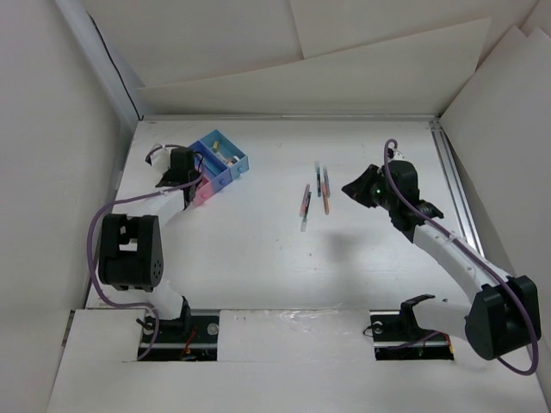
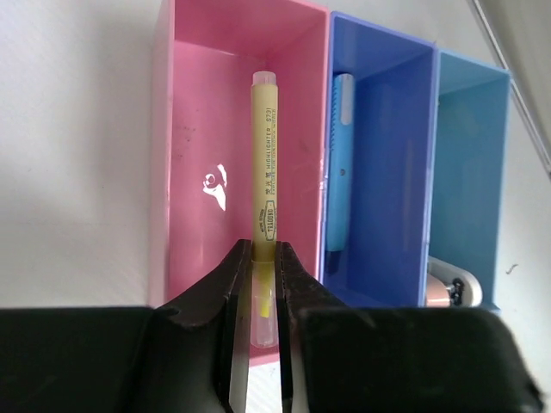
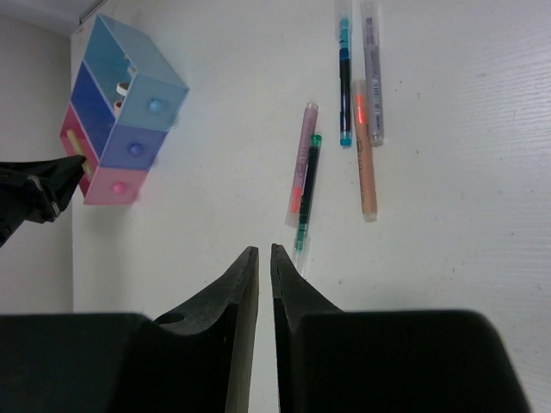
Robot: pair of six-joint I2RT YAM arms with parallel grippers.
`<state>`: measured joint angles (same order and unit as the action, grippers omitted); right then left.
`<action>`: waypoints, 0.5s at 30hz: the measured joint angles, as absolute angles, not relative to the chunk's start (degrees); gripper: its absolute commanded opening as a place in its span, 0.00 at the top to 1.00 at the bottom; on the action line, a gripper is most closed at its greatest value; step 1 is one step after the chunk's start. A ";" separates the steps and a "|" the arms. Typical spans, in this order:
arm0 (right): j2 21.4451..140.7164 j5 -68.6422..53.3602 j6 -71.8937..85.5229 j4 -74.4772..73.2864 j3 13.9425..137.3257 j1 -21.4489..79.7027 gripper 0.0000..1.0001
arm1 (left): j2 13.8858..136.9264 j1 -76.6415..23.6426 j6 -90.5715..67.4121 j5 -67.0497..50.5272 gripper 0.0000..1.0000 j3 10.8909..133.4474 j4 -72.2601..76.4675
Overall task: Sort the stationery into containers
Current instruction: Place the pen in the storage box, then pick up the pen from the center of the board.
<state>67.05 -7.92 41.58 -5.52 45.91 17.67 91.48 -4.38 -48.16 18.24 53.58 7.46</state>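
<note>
Left jaws, nearest: pinched the capped end of a yellow pen (image 2: 265, 172), whose barrel ran lengthwise along the pink bin (image 2: 194, 129), apparently lined up for release there. Right jaws: hung barely parted and empty over the worktop (image 3: 448, 284), just short of the loose pens (image 3: 303, 172), likely the next pick.

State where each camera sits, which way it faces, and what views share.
Top external: above, behind the bases, looking down on the table; left gripper, right gripper show.
Left wrist: over the pink bin, facing into it; left gripper pinches a yellow highlighter.
Right wrist: above the table, facing loose pens; its own fingers show.
Shared: all three show the joined bins.
</note>
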 measured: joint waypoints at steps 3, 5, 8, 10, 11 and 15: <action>67.44 -7.94 41.58 -5.54 45.91 17.74 0.83 | 92.29 -4.40 -47.75 18.65 0.67 53.80 6.74; 67.55 -7.94 41.60 -5.54 45.91 17.82 0.83 | 92.29 -4.40 -47.92 18.92 0.59 53.80 6.59; 67.55 -7.94 41.60 -5.54 45.91 18.00 0.83 | 91.37 -4.99 -47.59 18.98 0.56 53.10 7.68; 67.55 -7.97 41.58 -5.54 45.91 18.09 0.83 | 89.86 -6.39 -46.83 19.40 0.56 52.47 8.10; 67.55 -7.97 41.60 -5.52 45.91 18.09 0.83 | 88.88 -7.75 -46.35 19.97 0.59 52.21 8.21; 67.57 -7.94 41.50 -5.52 45.91 18.09 0.94 | 85.56 -17.15 -43.11 21.96 0.70 52.10 10.09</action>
